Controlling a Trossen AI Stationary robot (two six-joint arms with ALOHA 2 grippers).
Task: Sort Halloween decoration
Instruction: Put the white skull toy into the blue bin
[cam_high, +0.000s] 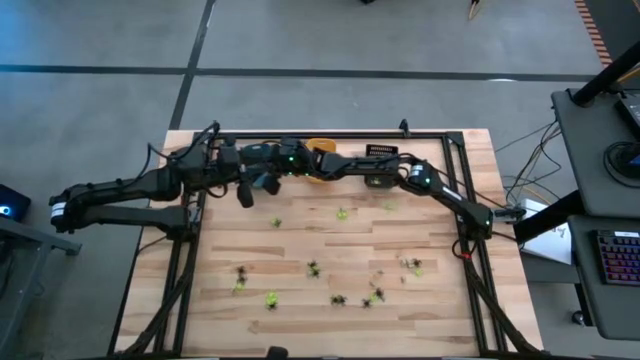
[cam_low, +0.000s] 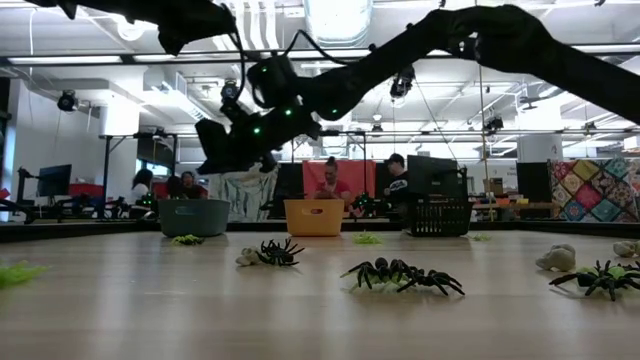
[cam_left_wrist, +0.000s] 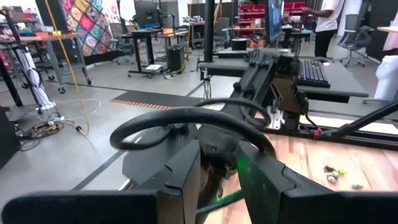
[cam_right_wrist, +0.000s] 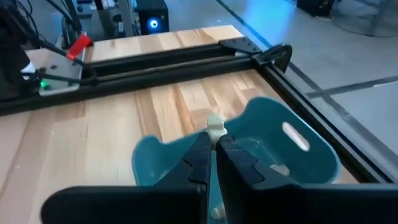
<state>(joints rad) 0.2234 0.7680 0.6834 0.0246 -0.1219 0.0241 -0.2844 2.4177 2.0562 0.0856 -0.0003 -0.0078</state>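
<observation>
1. High view: both arms are reaching along the table's (cam_high: 330, 250) far edge; spiders (cam_high: 312, 268) are lying scattered across the near half.
2. Low view: black spiders (cam_low: 400, 273) are sitting near; three trays (cam_low: 314, 217) are standing far.
3. Left wrist view: left gripper (cam_left_wrist: 217, 171) is hanging half-parted, grasping nothing visible.
4. Right wrist view: right gripper (cam_right_wrist: 213, 152) is pinching a pale skull (cam_right_wrist: 216, 125) above the blue tray (cam_right_wrist: 311, 162).

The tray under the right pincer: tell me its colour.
Blue-teal tray, best seen in the right wrist view, directly beneath the shut right pincer.
</observation>
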